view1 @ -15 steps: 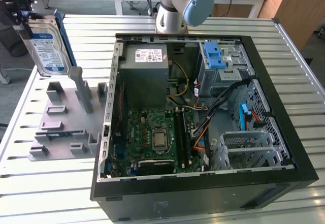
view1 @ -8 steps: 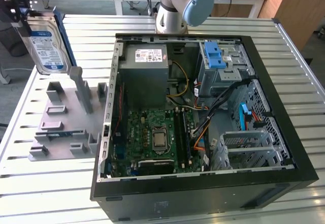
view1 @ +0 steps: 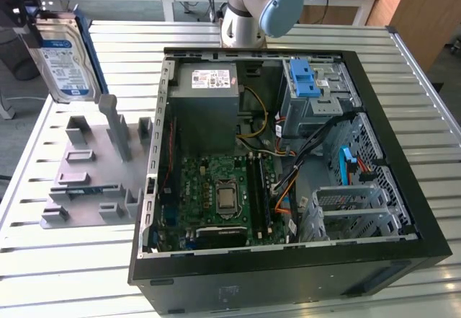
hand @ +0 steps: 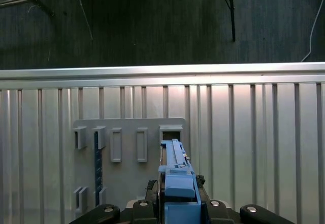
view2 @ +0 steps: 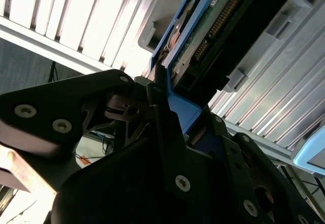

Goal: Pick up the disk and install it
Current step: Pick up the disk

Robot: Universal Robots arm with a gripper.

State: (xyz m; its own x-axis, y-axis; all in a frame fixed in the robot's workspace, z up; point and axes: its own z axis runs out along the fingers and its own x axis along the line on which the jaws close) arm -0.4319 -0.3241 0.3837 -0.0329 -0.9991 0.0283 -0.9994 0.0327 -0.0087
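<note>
The disk [view1: 65,55], a silver hard drive with a white-and-blue label and blue rails, hangs upright over the far end of the grey fixture plate [view1: 83,184], at the exterior view's left. My gripper [view1: 30,24] is shut on its upper edge. In the second wrist view the disk [view2: 213,31] shows its green circuit board side, with the gripper [view2: 177,107] clamped on a blue rail. The first wrist view looks down the disk's blue rail [hand: 175,168] from the gripper [hand: 177,203], with the plate [hand: 127,183] beneath it.
An open black computer case [view1: 148,188] lies on the slatted metal table [view1: 72,275]. Inside are a grey power-supply box [view1: 212,91], a motherboard [view1: 220,195], a blue latch on a metal bay [view1: 306,80] and a drive cage [view1: 353,206]. The arm's base [view1: 248,15] stands behind the case.
</note>
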